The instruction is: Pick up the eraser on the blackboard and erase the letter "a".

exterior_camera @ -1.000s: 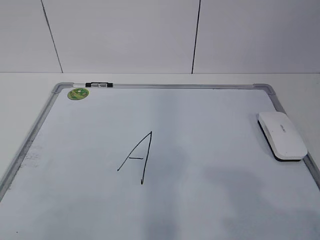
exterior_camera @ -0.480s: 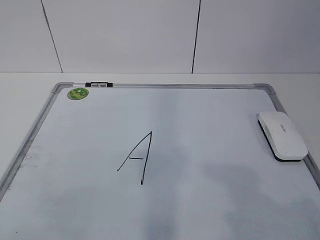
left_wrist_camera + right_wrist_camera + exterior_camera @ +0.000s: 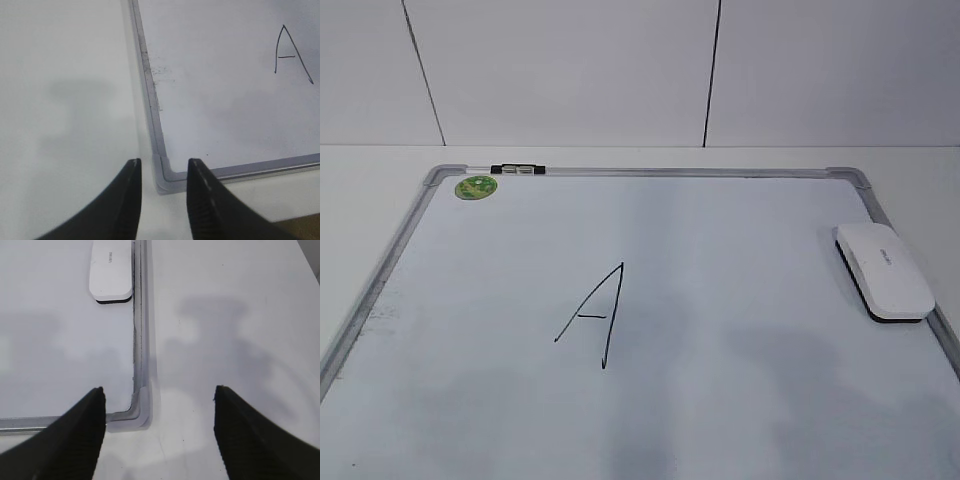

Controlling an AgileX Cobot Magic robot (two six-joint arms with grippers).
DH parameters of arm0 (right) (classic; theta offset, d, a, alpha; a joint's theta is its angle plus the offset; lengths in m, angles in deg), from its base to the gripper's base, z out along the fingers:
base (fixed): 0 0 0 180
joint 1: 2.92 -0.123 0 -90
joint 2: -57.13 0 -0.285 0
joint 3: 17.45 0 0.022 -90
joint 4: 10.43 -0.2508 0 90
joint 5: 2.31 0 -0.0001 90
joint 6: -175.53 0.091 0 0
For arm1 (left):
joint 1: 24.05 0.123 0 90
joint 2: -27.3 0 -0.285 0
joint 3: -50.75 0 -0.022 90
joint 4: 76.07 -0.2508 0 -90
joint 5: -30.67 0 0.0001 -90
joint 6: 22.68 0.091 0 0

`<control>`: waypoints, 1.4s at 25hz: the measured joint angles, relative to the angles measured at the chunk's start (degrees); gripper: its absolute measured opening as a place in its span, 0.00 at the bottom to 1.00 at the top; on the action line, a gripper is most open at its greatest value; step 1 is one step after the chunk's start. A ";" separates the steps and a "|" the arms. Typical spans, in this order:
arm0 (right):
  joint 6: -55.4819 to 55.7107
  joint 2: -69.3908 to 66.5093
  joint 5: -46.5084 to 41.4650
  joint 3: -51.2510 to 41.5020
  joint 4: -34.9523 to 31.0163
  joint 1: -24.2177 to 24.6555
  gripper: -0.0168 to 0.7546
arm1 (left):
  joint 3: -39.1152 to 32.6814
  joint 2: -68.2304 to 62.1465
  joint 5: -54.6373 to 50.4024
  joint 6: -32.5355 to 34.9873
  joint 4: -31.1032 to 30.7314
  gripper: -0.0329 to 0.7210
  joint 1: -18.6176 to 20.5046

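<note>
Blackboard (image 3: 750, 230) lies flat on the white desk (image 3: 380, 170), grey frame all round, near edge cut off in the exterior view. Green round sticker (image 3: 476, 186) sits in the far-left corner, with a small black-and-clear clip (image 3: 518, 170) on the top rail just beside it.

Eraser (image 3: 883, 270) rests on the board surface at the right side, long axis running roughly along the right frame rail, touching or nearly touching it (cannot tell which). White top up, black felt visible at its near end. Nothing is gripping it.

Only one letter is visible: a large angular capital "A" (image 3: 592, 315) in black marker, a bit left of board centre. No contact between it and the eraser; they are well apart.

Left pincer (image 3: 162, 172): narrow gap between the two black fingers, holding nothing, hovering over the near-left corner of the board frame. The capital A shows at the upper right of that wrist view.

Right pincer (image 3: 159, 407): spread wide, holding nothing, hovering over the near-right corner of the frame. Eraser is at the top of that view, ahead of the pincer and well apart from it, sitting just inside the right rail.

Neither arm shows in the exterior view.
</note>
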 joint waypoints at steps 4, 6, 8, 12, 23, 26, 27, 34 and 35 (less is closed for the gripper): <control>0.00 0.00 0.09 0.00 0.00 0.00 0.73 | 0.00 0.00 0.00 0.00 -0.02 0.35 0.00; 0.00 0.00 0.09 0.00 0.00 0.00 0.73 | 0.00 0.00 0.00 0.00 -0.02 0.35 0.00; 0.00 0.00 0.13 0.00 0.00 0.00 0.73 | 0.00 0.00 0.00 0.00 -0.12 0.35 0.00; 0.00 0.00 0.13 0.00 0.00 0.00 0.73 | 0.00 0.00 0.00 0.00 -0.12 0.35 0.00; -0.03 5.02 0.22 0.00 0.00 0.00 0.73 | 0.00 5.15 0.11 0.00 -0.12 0.35 0.00; -0.03 6.86 0.22 0.00 0.00 0.00 0.73 | 0.00 6.62 0.11 0.00 -0.12 0.35 0.00; -0.03 7.21 0.22 0.00 0.00 0.00 0.72 | 0.00 6.87 0.11 0.00 -0.12 0.35 0.00; -0.03 7.79 0.22 0.00 0.27 0.00 0.72 | 0.00 6.86 0.11 0.00 -0.12 0.35 0.00; -0.03 7.79 0.22 0.00 0.27 0.00 0.72 | 0.00 6.86 0.11 0.00 -0.12 0.35 0.00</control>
